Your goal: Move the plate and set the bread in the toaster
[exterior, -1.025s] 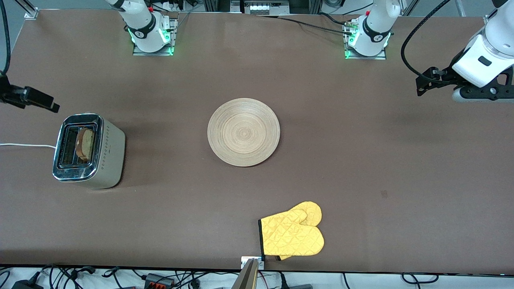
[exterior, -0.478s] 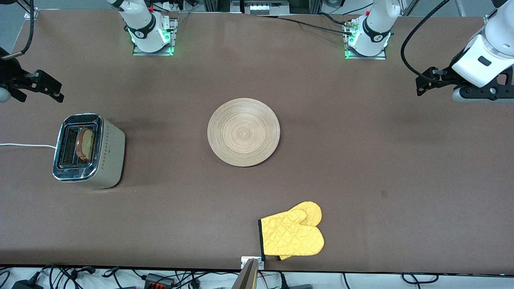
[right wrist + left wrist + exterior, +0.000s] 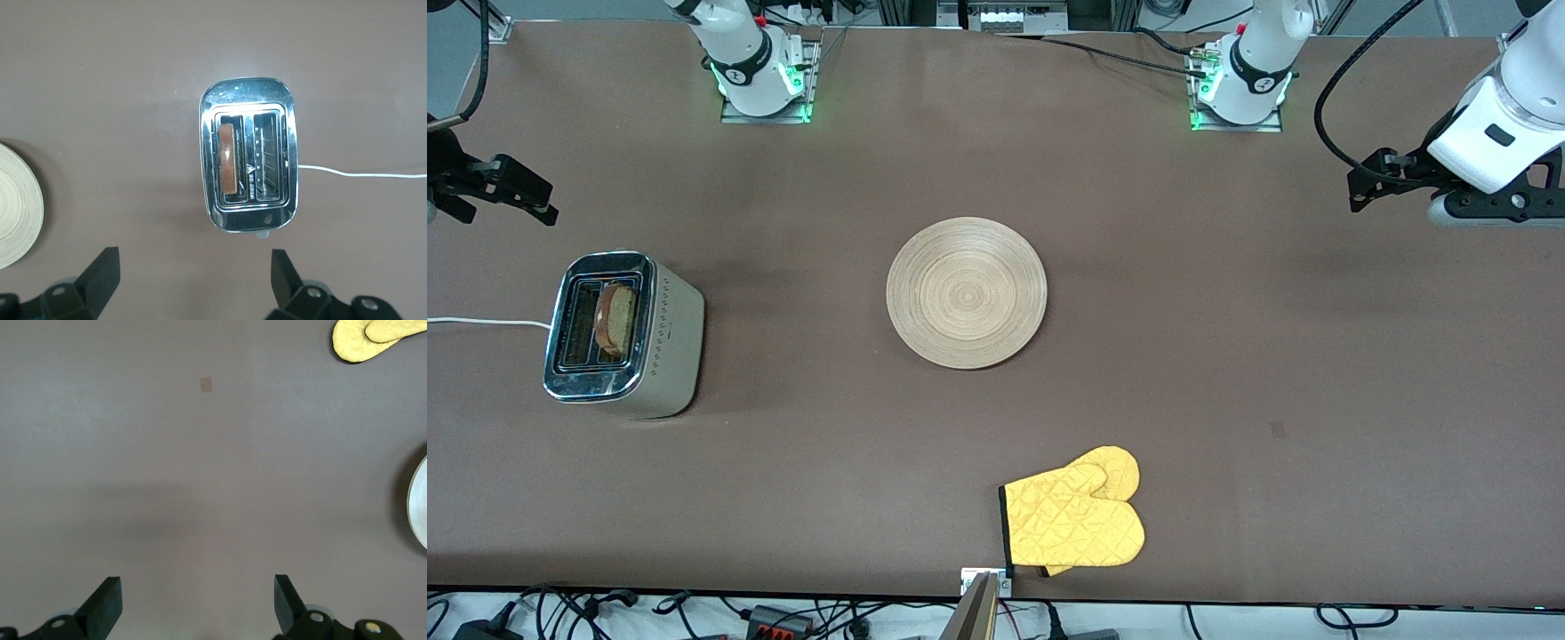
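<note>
The round wooden plate [image 3: 966, 292] lies flat at the middle of the table; its edge also shows in the left wrist view [image 3: 420, 503] and the right wrist view [image 3: 17, 207]. The toaster [image 3: 667, 342] stands toward the right arm's end of the table. The bread [image 3: 616, 318] stands in its slot nearer the plate, as the right wrist view also shows: the bread [image 3: 228, 163] in the toaster [image 3: 248, 107]. My right gripper [image 3: 193, 267] is open and empty, up in the air beside the toaster. My left gripper [image 3: 197, 593] is open and empty over bare table at the left arm's end, where the arm waits.
A yellow oven mitt [image 3: 1076, 520] lies near the table's front edge, nearer to the camera than the plate; it also shows in the left wrist view [image 3: 367, 337]. The toaster's white cord [image 3: 480, 322] runs off the table's end.
The right arm's hand has drawn away from the toaster toward the table's end and the robots' side. The left arm, plate, bread and toaster have not moved.
</note>
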You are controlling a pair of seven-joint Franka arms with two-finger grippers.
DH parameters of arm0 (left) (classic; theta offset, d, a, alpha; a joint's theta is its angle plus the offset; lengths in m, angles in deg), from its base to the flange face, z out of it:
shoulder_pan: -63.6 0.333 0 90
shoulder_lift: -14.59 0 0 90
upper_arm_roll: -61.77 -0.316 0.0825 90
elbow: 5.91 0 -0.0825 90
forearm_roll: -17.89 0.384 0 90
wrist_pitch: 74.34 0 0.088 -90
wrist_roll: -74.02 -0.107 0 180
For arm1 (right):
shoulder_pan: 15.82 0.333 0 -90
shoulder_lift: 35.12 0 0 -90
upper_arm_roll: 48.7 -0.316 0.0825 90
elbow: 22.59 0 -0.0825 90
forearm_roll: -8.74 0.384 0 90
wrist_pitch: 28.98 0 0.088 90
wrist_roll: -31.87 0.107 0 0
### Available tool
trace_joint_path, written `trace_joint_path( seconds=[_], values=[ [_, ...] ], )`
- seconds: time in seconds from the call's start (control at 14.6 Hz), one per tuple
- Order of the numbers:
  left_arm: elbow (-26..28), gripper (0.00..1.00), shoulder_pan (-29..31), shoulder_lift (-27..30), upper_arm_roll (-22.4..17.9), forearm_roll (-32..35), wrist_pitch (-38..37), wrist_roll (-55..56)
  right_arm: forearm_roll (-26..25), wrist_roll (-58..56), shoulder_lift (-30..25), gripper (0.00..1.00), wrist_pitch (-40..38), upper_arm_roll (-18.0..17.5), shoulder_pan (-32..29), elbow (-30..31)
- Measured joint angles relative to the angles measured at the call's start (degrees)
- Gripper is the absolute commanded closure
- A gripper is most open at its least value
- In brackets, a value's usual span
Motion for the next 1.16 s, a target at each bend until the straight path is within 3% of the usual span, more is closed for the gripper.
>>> trace_joint_path(
  seconds=[1.16],
  values=[
    [0.0,0.0,0.0,0.0,0.0,0.0,-0.07,0.0,0.0,0.85,1.68,0.0,-1.13,-0.17,-0.13,0.36]
  ],
)
